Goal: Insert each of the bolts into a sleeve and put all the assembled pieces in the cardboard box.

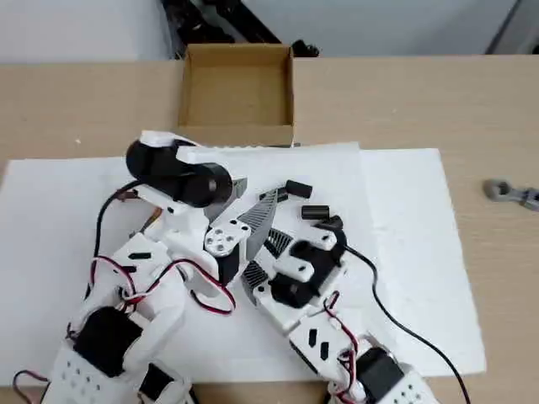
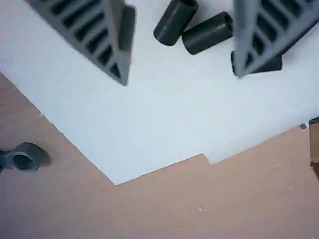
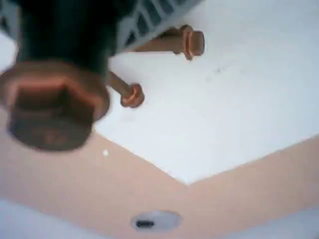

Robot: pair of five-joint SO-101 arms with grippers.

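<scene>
Sleeves: light, rigid, probably roll-prone. Pinch mid-barrel with wide-open left end effector; bolt clamped in right end effector.

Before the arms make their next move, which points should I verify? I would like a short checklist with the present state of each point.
1. bolt held in right gripper: ok, it seems; its head is close to the wrist camera.
2. Sleeve already on that bolt: cannot tell.
3. left gripper open: ok, jaws wide apart.
4. sleeves near the left gripper: ok, three lie on the white sheet.
5. spare bolts available: ok, two lie on the sheet.
6. cardboard box unobstructed: ok.
</scene>
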